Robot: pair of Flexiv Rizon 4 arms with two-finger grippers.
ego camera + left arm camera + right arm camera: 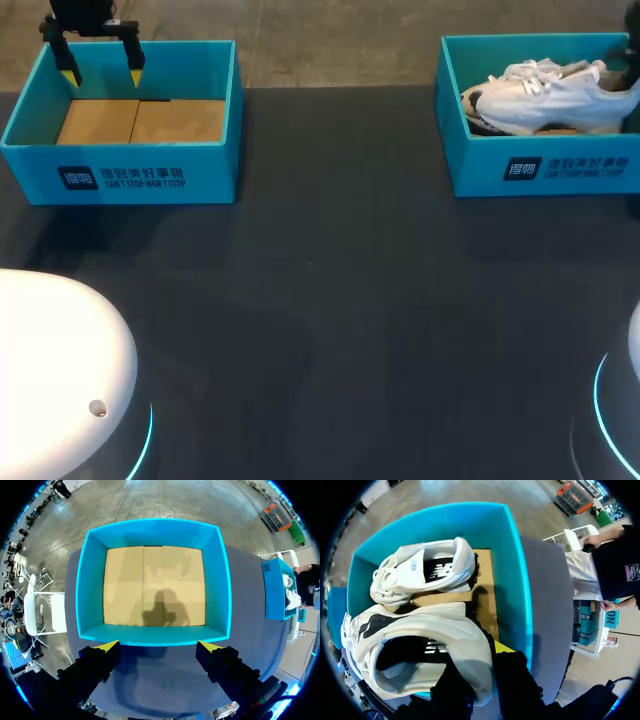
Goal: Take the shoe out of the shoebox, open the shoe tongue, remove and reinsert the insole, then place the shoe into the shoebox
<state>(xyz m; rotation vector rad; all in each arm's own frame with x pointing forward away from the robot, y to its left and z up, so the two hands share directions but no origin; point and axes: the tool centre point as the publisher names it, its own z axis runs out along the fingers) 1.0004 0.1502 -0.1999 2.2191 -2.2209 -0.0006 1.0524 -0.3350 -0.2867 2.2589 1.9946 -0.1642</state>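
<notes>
Shoe (545,95) sits in the shoebox (540,170) at 2 o'clock, your right hand (479,662) clamped on its heel rim to lift it; your left hand (100,65) hovers, spread apart, over the empty box (120,170) at 10 o'clock.

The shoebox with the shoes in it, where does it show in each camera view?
Head view: shoebox at the table's far right corner.
Left wrist view: small, well off to one side of the empty box.
Right wrist view: close up, nearly filling it.
Shared landmark: the dark table.
</notes>
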